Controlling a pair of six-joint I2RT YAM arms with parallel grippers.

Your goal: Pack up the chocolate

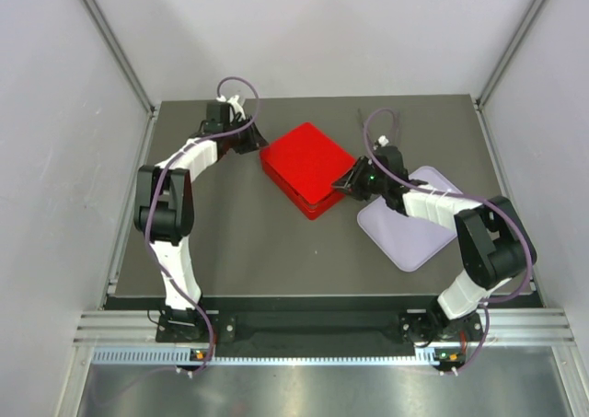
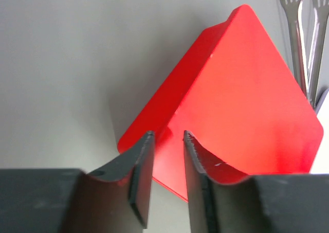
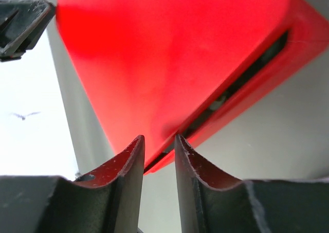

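The left gripper (image 2: 165, 136), jaws a narrow slit apart, straddles the left corner of the closed red square plastic box (image 1: 306, 167). The right gripper (image 3: 159, 138), equally parted, straddles its right corner; whether either grips is unclear. The chocolate is hidden; dark tabletop (image 1: 248, 251) spreads below the box.

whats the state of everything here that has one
red box, lid on, thin slit at the seam
left gripper, jaws narrowly apart at its corner, grip unclear
right gripper, same at opposite corner
lavender tray, flat on table
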